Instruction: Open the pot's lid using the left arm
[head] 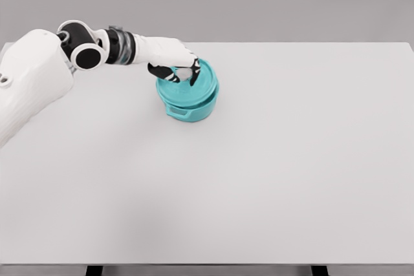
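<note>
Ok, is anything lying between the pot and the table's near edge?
No. In the head view the stretch from the pot to the near edge of the table is bare. The left hand is over the lid.

Simulated test bench: bare white table (272, 179), grey backdrop.

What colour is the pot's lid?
Teal, matching the pot; the lid shows in the head view, under the left robot hand.
</note>
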Controlling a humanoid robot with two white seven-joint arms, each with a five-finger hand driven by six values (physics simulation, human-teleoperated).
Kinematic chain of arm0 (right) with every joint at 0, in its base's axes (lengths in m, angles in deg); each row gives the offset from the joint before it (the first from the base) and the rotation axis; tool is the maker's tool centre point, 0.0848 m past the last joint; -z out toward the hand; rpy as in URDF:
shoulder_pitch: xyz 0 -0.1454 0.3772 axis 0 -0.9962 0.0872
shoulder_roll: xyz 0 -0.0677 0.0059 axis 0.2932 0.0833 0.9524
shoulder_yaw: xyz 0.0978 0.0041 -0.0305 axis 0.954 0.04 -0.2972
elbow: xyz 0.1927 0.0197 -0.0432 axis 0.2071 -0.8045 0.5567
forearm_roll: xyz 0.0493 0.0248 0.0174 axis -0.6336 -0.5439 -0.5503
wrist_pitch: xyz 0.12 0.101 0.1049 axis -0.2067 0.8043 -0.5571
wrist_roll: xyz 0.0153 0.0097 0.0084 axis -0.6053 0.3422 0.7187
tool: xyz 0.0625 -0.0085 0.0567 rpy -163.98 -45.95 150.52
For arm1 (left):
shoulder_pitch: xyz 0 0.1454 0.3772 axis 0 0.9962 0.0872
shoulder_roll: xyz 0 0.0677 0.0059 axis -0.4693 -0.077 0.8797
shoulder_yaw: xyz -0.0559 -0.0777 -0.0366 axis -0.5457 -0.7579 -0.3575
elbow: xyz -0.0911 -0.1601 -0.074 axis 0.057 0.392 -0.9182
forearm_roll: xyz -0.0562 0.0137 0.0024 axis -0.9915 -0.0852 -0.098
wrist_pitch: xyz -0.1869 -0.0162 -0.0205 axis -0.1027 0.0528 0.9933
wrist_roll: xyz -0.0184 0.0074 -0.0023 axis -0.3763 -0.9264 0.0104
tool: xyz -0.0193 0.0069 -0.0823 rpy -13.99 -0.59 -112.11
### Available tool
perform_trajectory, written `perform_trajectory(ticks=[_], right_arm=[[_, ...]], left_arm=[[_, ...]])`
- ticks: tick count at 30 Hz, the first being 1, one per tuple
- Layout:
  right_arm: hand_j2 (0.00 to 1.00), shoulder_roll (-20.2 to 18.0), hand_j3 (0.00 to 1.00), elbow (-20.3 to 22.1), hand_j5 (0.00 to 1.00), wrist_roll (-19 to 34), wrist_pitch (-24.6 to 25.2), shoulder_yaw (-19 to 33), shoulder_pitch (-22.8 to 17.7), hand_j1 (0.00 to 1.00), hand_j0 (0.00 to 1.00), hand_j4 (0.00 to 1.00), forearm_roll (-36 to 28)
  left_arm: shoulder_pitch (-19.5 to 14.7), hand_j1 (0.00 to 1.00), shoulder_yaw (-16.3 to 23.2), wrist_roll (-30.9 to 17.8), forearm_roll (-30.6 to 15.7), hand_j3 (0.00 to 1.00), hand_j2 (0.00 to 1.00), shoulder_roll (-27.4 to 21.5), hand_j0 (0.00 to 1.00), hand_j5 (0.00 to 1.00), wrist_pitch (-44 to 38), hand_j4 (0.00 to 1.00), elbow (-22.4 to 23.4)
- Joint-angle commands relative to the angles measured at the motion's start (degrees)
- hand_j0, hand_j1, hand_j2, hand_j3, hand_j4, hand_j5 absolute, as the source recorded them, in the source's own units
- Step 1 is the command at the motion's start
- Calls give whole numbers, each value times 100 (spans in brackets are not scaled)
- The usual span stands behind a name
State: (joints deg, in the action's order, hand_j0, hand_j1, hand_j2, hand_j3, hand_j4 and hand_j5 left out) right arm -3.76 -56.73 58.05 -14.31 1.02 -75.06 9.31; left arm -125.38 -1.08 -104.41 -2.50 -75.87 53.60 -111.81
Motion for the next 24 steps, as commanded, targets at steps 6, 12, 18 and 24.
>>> perform_trajectory(ticks=[6,12,18,24], right_arm=[[100,-1,100,0,100,9,-1,-1,0,100,100,100,-2],[100,-1,100,0,100,0,-10,-1,0,100,100,100,-2],[100,-1,100,0,100,0,-1,-1,0,100,100,100,-2],[100,-1,100,0,100,0,-1,-1,0,100,100,100,-2]], left_arm=[[-132,37,-5,1,-138,37,37,-575,37,37,230,37,-39],[-149,36,-5,1,-130,36,36,-1094,36,36,441,36,-66],[-62,37,144,1,-15,37,37,-1340,37,37,520,37,-39],[44,37,205,1,20,37,37,-1349,37,37,520,37,-22]])
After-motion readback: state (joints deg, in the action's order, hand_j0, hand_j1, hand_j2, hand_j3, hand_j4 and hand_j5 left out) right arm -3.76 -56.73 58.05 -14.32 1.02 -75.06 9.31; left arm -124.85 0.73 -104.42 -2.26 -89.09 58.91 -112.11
